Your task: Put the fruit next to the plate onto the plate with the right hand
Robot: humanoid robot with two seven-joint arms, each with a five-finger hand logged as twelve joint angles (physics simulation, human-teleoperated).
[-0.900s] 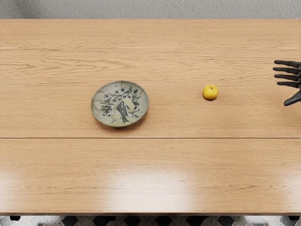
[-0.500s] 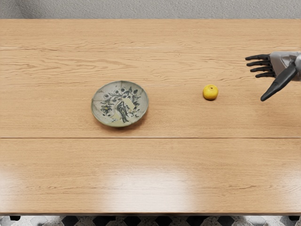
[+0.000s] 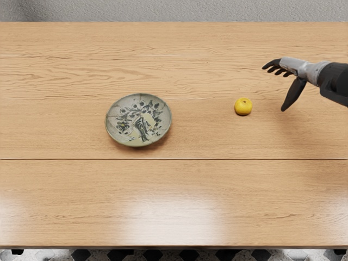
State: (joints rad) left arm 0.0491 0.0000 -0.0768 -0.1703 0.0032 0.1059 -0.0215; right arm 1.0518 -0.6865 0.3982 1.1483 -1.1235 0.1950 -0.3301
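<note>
The right hand (image 3: 289,69), black-fingered with a grey metal back, hangs open above the light wooden table (image 3: 217,190), its fingers (image 3: 272,64) spread and its thumb pointing down, holding and touching nothing. The small round yellow-orange fruit (image 3: 243,106) lies on the bare wood well to the right of the round grey-green ceramic plate (image 3: 112,110) with a dark painted pattern. The hand is farther right of the plate still, clear of the fruit.
</note>
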